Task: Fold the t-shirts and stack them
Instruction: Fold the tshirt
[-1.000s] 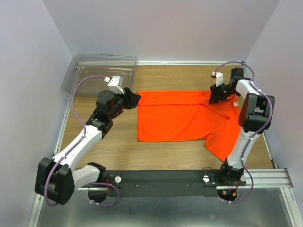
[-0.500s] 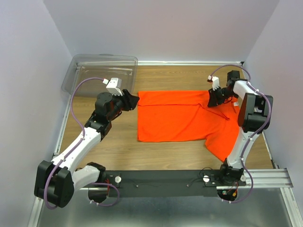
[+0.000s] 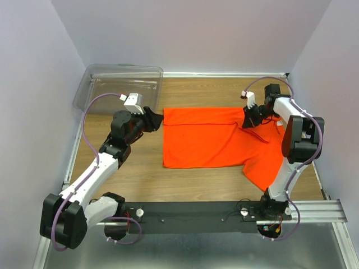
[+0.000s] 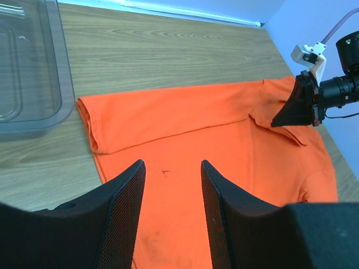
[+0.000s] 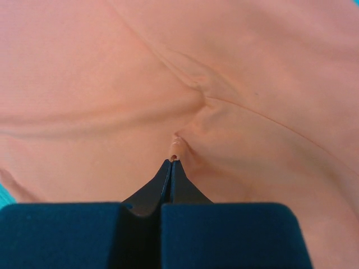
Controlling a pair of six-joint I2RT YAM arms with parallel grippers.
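- Orange t-shirt (image 3: pixel 207 140) is lying flat on the wooden counter (image 3: pixel 140 174), filling the centre and right of the overhead view, with one part trailing toward the lower right.
- Right arm (image 3: pixel 296 140) is reaching into the upper right of the frame. Its jaws are pressed fully together, and a small pucker of orange fabric is sitting at their tips near the collar, probably so that this edge can be lifted for a fold.
- Left arm (image 3: pixel 106 162) is hovering at the shirt's upper left corner. Its jaws are standing about half open and holding nothing, seemingly waiting to take the matching corner.
- A clear plastic bin (image 3: pixel 112 89) is sitting in the upper left, right beside the shirt.
- The right arm is covering the shirt's right edge, so its outline there is hidden.
- The right wrist view is showing only washed-out fabric, so how much cloth is caught is hard to judge.
- Only one shirt is showing, with a neck tag but no stack in view.
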